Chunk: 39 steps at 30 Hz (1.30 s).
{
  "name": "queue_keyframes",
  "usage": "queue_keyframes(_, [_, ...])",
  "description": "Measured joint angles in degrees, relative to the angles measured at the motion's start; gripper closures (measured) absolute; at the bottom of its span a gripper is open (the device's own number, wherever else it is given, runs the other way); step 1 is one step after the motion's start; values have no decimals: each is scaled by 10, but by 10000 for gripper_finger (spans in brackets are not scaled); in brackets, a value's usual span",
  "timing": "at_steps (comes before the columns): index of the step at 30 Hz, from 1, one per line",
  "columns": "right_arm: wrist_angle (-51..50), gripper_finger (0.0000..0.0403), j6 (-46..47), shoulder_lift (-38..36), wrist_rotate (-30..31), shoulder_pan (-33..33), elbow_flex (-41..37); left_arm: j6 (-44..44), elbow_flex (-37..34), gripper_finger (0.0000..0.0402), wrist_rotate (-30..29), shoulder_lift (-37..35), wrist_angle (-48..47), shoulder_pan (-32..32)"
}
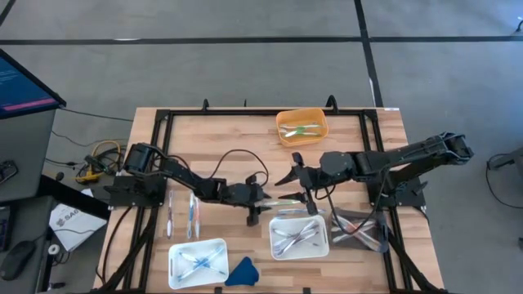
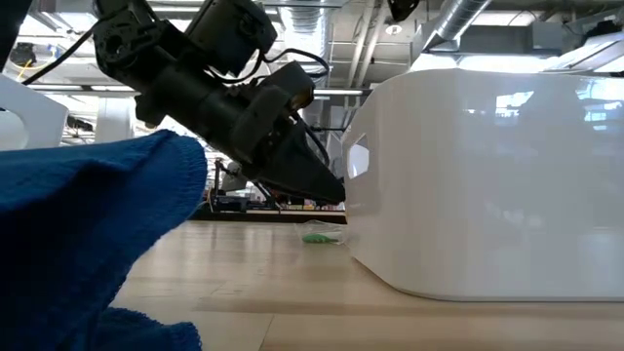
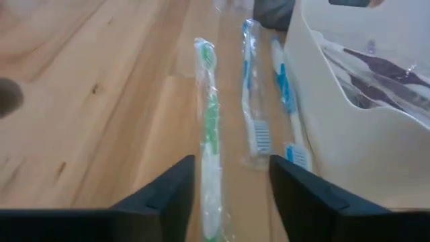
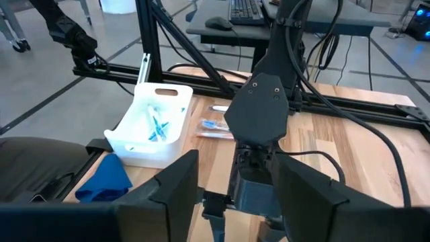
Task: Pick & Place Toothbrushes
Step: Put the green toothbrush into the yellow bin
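Note:
My left gripper (image 3: 232, 165) (image 1: 274, 198) is low over the table and open. A green-and-white wrapped toothbrush (image 3: 209, 134) lies flat on the wood between its two fingers; I see no finger touching it. Two blue-and-white toothbrushes (image 3: 252, 101) lie beside it, next to a white tray (image 3: 363, 121) that holds more. My right gripper (image 4: 235, 165) (image 1: 288, 169) hangs open above the table, to the right of the left one, with nothing between its fingers. Three more toothbrushes (image 1: 192, 214) lie on the table at the left.
An orange tray (image 1: 302, 126) with green toothbrushes stands at the far side. A second white tray (image 1: 196, 261) with blue ones sits near the front edge, a blue cloth lump (image 1: 241, 271) beside it. A black frame (image 1: 163, 122) borders the table.

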Motion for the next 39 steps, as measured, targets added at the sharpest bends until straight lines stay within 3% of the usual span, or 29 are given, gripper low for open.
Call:
queue_keyframes(5, [0,226,0,0,0,0,0,29,0,155,-24,0,2,6])
queue_keyframes(10, [0,230,0,0,0,0,0,1,0,128,-25,0,3,11])
queue_keyframes(17, [0,239,0,0,0,0,0,-47,0,124,-26,0,2,11])
queue_keyframes(27, [0,252,-2,0,0,0,0,42,-1,128,-25,33,1,-1])
queue_keyframes(39, [-2,264,-5,0,0,-1,0,27,1,129,-27,61,18,18])
